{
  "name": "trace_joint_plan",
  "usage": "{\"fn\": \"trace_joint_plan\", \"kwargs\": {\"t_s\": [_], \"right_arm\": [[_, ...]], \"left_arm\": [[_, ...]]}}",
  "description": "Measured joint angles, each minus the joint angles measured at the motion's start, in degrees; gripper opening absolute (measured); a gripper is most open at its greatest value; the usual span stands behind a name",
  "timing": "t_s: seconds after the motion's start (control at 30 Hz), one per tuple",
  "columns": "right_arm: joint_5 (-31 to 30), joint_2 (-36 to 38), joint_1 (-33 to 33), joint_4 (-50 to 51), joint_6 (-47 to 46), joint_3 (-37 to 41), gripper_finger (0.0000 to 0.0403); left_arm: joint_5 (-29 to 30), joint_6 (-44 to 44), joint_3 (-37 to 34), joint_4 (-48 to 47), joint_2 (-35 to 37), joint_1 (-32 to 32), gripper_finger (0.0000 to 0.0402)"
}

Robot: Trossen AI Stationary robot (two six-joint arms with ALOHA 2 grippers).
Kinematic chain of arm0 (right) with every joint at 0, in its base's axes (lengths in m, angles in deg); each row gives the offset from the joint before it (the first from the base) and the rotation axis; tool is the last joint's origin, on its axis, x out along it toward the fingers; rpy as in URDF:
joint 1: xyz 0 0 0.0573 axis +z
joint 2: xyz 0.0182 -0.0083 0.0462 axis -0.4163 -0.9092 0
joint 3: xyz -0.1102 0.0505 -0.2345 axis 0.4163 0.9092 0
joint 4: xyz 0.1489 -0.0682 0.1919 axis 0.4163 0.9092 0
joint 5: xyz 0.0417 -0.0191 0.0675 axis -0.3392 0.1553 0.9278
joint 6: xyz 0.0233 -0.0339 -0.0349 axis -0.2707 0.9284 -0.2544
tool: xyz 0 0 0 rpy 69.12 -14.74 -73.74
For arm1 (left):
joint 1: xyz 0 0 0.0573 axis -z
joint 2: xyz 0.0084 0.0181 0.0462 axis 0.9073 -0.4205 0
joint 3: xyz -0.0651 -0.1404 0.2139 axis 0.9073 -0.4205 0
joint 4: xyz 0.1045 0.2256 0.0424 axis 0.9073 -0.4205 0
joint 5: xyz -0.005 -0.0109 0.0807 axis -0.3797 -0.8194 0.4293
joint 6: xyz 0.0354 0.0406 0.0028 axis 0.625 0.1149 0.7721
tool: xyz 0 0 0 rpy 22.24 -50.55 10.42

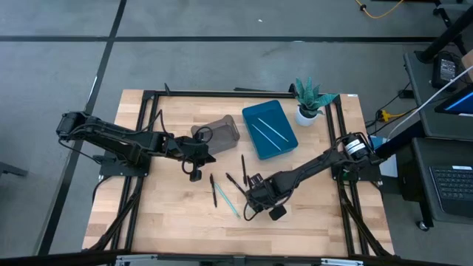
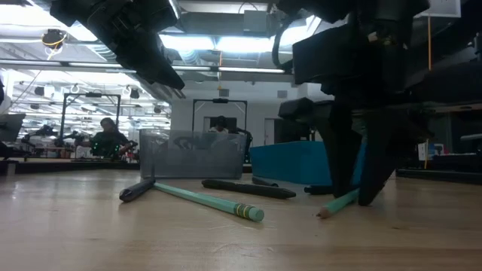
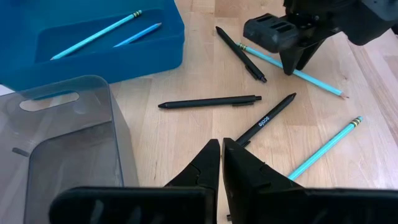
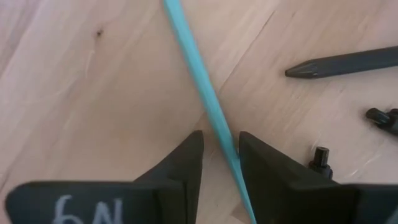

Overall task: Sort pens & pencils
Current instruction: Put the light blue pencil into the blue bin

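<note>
The right gripper (image 1: 258, 201) was seen low centre of the high view, fingers apart astride a light blue pencil (image 4: 202, 93) flat on the table (image 1: 170, 214) – an off-centre closure could roll it aside – while the left gripper (image 3: 222, 163) was held closed, empty

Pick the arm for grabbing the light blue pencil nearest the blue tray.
Right. Its claw already straddles that light blue pencil on the wooden table, fingers open either side. The left claw is shut, hovering by the clear grey bin.
</note>
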Motion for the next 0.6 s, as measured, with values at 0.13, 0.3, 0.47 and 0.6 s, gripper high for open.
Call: {"fn": "trace_joint_plan", "kwargs": {"t_s": [0.13,0.3,0.47,0.6], "right_arm": [[2.3,0.0,-1.3,0.0,0.0,0.0,0.0079],[2.3,0.0,-1.9,0.1,0.2,0.0,0.0053],[2.1,0.0,-1.9,0.1,-0.1,0.0,0.0036],[2.1,0.0,-2.0,0.2,-1.3,0.0,0.0033]], "left_arm": [[0.0,0.0,0.0,0.0,0.0,0.0,0.0014],[0.0,0.0,0.0,0.0,0.0,0.0,0.0014],[0.0,0.0,0.0,0.0,0.0,0.0,0.0014],[0.0,0.0,0.0,0.0,0.0,0.0,0.0014]]}}
